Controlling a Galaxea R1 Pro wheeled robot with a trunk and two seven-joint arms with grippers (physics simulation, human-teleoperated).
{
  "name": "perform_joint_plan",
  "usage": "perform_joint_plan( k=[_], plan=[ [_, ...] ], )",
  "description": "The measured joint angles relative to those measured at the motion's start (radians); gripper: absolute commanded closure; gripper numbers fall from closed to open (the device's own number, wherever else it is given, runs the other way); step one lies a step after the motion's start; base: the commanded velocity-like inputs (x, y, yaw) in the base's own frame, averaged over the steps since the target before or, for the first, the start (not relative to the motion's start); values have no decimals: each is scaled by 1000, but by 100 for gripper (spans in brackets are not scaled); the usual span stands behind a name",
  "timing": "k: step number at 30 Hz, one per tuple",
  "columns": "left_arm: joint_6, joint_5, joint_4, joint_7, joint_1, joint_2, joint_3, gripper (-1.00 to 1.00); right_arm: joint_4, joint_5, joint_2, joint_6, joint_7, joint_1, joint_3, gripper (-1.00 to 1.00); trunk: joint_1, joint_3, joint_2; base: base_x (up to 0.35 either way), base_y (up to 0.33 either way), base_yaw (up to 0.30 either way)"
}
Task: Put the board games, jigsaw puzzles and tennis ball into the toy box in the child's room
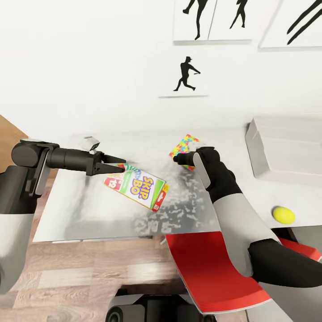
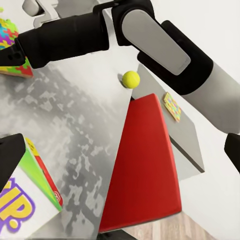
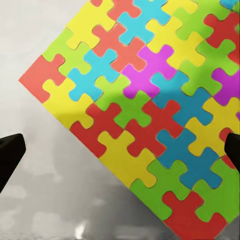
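**Two arms over the table, no box held, one puzzle waiting**

Red, flat and closest to where I stand, a panel (image 1: 210,273) juts out under the near edge of the table (image 1: 80,214), below the right forearm. Beyond it the pale top carries most of the work.

Left gripper (image 1: 117,166) reaches in from the left, its fingers wide open above the SKIP BO board game (image 1: 139,186). That box lies flat on the table, its long axis running from the gripper toward the near right.

Right gripper (image 1: 181,158) sits just right of the table's middle, and the jigsaw puzzle (image 1: 184,146) lies flat straight ahead of it, on the far side, turned so a corner points back at the fingers. In the right wrist view the fingertips (image 3: 11,152) stand wide apart at either side of the puzzle (image 3: 150,110), holding nothing. Clearly the right arm is the nearer one to it.

Toy box (image 1: 286,150) stands at the far right of the table, well apart from the SKIP BO box and nearer the right arm. Tennis ball (image 1: 283,215) rests near the right edge, in front of the toy box. A second jigsaw (image 2: 172,106) shows in the left wrist view, seemingly lying on the grey tub.
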Motion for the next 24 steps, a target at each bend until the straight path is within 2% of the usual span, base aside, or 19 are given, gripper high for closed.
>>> perform_joint_plan(
  k=[10, 24],
  plan=[
    [0, -1, 0, 0, 0, -13, -1, -100, 0, 0, 0, 0, 0, 0, 1, -100, 0, 0, 0, -110, 0, 0],
    [0, -3, 0, 0, 0, -14, -1, -100, 0, -3, 0, 0, 0, 0, 2, -100, 0, 0, 0, -104, 0, 0]
  ],
)
